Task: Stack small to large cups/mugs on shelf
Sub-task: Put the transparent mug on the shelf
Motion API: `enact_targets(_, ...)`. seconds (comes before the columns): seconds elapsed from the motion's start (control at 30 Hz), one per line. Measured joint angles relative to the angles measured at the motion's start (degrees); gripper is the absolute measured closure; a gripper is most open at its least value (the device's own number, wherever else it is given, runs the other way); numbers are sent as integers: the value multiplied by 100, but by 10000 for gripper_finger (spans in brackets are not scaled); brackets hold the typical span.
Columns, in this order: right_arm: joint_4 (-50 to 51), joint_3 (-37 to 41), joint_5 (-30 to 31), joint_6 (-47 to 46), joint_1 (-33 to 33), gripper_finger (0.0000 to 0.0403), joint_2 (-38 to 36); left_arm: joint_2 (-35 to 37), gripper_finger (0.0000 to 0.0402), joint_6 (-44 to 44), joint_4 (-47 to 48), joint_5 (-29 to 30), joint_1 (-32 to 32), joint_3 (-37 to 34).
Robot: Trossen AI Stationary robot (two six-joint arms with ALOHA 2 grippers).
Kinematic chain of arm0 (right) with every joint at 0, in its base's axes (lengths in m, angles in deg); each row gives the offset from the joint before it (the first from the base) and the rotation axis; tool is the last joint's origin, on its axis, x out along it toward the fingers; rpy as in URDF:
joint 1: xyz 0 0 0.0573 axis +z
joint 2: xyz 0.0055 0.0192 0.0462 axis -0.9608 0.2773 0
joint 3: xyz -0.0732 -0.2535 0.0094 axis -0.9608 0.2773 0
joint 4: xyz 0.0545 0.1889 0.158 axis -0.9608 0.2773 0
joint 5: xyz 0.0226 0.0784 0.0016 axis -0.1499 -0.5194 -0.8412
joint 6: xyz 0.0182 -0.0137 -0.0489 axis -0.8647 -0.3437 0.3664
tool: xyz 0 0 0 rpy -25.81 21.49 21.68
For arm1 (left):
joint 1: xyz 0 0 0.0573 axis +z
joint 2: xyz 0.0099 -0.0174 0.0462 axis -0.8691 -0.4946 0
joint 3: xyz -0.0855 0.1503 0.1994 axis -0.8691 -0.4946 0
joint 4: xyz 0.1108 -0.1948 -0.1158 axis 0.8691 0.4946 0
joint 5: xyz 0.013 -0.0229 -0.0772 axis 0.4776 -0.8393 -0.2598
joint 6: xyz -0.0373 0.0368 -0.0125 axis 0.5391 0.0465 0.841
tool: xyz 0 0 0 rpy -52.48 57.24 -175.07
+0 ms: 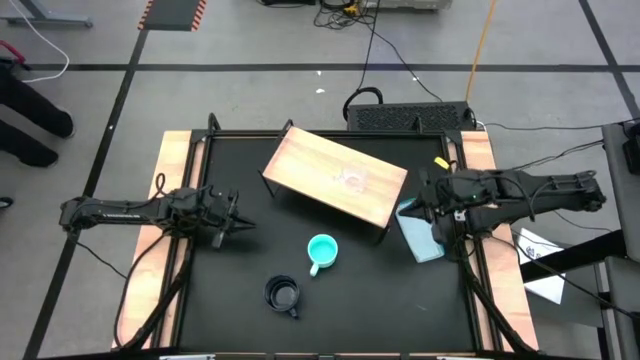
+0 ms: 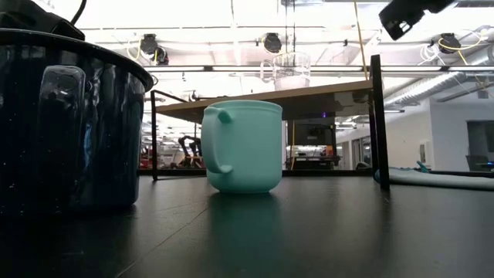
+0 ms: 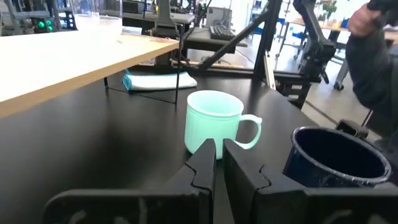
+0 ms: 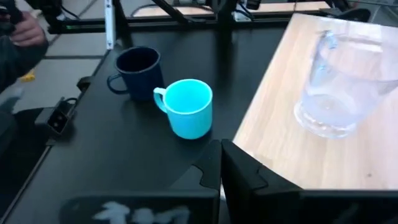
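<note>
The small clear cup [image 1: 352, 179] stands upright on the wooden shelf [image 1: 330, 190]; it also shows in the right wrist view [image 4: 339, 84] and the low view [image 2: 291, 71]. The turquoise mug [image 1: 321, 252] stands on the black tabletop near the shelf's front. The black mug [image 1: 283, 295] stands nearer the table's near edge. My left gripper [image 1: 243, 226] is shut and empty at the table's left, left of the turquoise mug [image 3: 214, 121]. My right gripper [image 1: 420, 200] is shut and empty at the shelf's right end.
A flat light-blue item [image 1: 420, 232] lies on the table at the right, beside the shelf's right legs. Wooden side strips [image 1: 170, 190] border the tabletop. A person's sleeve [image 3: 373, 56] shows beyond the table in the left wrist view.
</note>
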Motion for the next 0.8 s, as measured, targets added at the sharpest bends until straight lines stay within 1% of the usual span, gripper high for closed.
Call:
enact_targets(0.23,-679,811,6,-151,226,403,-527,0,369,93,-18,0,0,0)
enact_targets(0.43,-1106,1407,6,-253,429,403,-734,0,369,103,-20,0,1,0)
enact_targets(0.63,-1346,1667,7,-255,589,403,-777,0,369,246,-89,0,0,0)
enact_targets(0.8,-1378,1780,6,-232,788,403,-799,0,369,248,-556,152,1,0)
